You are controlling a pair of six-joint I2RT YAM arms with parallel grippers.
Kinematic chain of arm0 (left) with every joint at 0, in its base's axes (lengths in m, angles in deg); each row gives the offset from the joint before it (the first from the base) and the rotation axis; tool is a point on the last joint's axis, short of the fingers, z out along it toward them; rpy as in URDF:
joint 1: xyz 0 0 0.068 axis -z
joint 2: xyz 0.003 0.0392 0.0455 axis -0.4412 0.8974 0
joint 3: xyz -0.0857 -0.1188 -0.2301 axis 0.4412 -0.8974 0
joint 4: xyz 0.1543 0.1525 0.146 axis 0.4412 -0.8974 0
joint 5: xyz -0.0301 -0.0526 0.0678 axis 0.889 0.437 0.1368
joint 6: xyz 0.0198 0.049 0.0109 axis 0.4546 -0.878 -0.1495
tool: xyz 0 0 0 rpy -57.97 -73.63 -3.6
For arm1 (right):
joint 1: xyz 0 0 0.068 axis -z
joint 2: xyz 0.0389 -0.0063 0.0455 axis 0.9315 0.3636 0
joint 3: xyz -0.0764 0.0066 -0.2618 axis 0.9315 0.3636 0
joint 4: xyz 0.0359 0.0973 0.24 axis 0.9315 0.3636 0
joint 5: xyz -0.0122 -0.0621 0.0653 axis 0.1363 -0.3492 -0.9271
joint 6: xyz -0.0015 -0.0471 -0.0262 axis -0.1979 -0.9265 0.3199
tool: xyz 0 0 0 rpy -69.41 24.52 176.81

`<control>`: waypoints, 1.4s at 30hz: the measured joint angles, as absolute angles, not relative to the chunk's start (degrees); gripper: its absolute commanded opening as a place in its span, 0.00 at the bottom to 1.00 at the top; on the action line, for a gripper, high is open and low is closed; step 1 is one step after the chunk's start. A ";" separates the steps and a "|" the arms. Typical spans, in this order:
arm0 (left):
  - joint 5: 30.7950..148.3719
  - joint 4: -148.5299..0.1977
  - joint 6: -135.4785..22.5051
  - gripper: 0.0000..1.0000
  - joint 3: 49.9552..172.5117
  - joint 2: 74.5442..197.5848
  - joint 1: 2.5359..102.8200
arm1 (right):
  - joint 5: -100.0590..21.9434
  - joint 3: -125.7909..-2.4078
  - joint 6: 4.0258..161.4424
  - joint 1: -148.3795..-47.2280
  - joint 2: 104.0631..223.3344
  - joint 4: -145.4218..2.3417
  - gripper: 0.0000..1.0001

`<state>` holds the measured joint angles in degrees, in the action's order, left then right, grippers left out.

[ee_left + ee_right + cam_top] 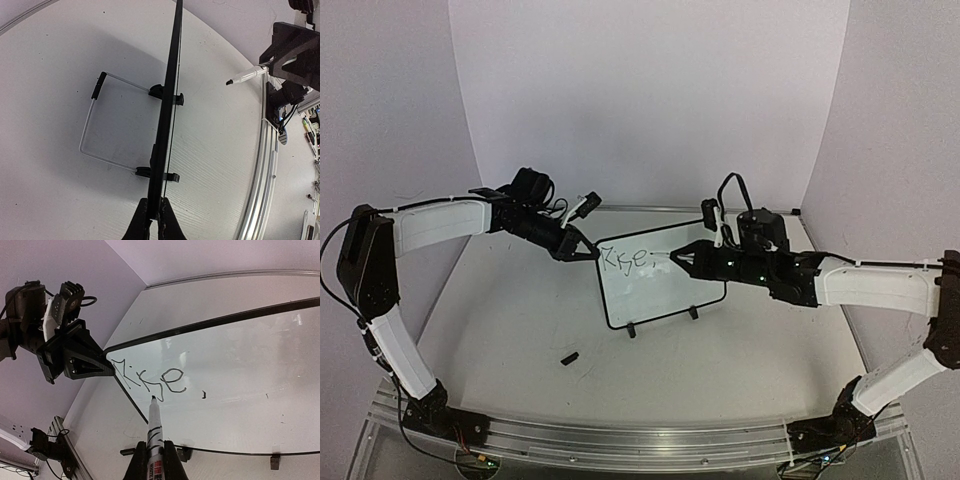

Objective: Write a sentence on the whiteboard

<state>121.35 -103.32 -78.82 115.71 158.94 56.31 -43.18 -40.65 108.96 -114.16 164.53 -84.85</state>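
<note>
Clamps the left claw [587, 253] on the upper left corner of the whiteboard [665, 290], both fingers pressed together on the thin black frame. Holds this board upright near the middle of the table [500, 320], standing on its two small black feet, with a thin wire stand [87, 122] on the table behind it. Grips a marker [155, 432] in the right claw [677, 258], fingers closed tight around the barrel, cap off, tip forward. Points the tip at the front face just under the letters; from the left wrist view, tip near the surface but apart from it. Shows the writing [150, 380] as one line at the top left of the face: what looks like "Rye" and a small comma after it. Has also a small black piece [569, 357] lying on the table in front of the board, apart from the feet; cannot tell what it is.
</note>
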 measured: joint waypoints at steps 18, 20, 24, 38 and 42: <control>121.05 -103.32 -78.85 0.00 115.73 158.87 56.50 | -48.69 -44.41 106.77 -107.18 169.33 -83.60 0.00; 121.02 -103.34 -78.86 0.00 115.75 158.87 56.53 | -48.62 -44.80 106.79 -107.12 170.10 -83.59 0.00; 120.79 -103.45 -78.85 0.00 115.86 158.87 56.59 | -48.41 -45.48 106.88 -106.94 171.54 -83.60 0.00; 120.59 -103.73 -78.79 0.00 115.95 158.87 56.61 | -45.68 -44.68 109.37 -106.98 171.22 -83.67 0.00; 120.57 -103.78 -78.79 0.00 115.95 158.87 56.61 | -45.71 -43.95 109.93 -106.98 171.22 -83.66 0.00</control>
<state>120.57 -103.78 -78.79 115.95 158.87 56.61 -45.71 -43.95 109.93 -106.98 171.22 -83.66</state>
